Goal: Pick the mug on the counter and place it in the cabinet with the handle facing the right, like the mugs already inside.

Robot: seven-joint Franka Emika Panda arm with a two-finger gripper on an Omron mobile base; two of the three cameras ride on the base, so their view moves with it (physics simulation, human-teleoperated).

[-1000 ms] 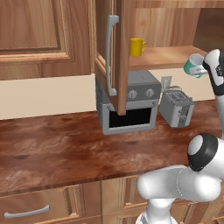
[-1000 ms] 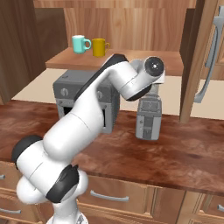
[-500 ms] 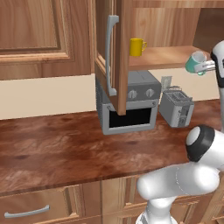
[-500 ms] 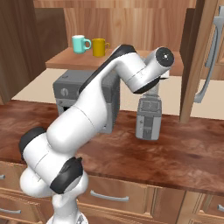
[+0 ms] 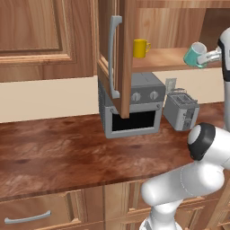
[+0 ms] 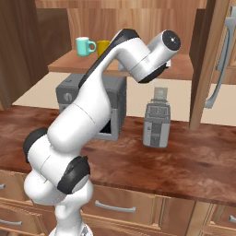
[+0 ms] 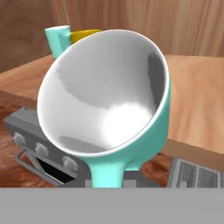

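Teal mug (image 5: 194, 54), tilted with its white inside facing the hand camera, hangs in the air just in front of the cabinet (image 5: 123, 58) shelf, clamped by the gripper (image 5: 207, 57), whose jaws are closed on its handle. In the hand view the mug's handle points down toward the bottom edge. On the shelf stand a yellow mug (image 5: 140, 48) and, in the right base view, a second teal mug (image 6: 84, 46) beside it. The white arm reaches up high from the base, elbow bent, wrist level with the shelf, above the counter (image 5: 54, 148).
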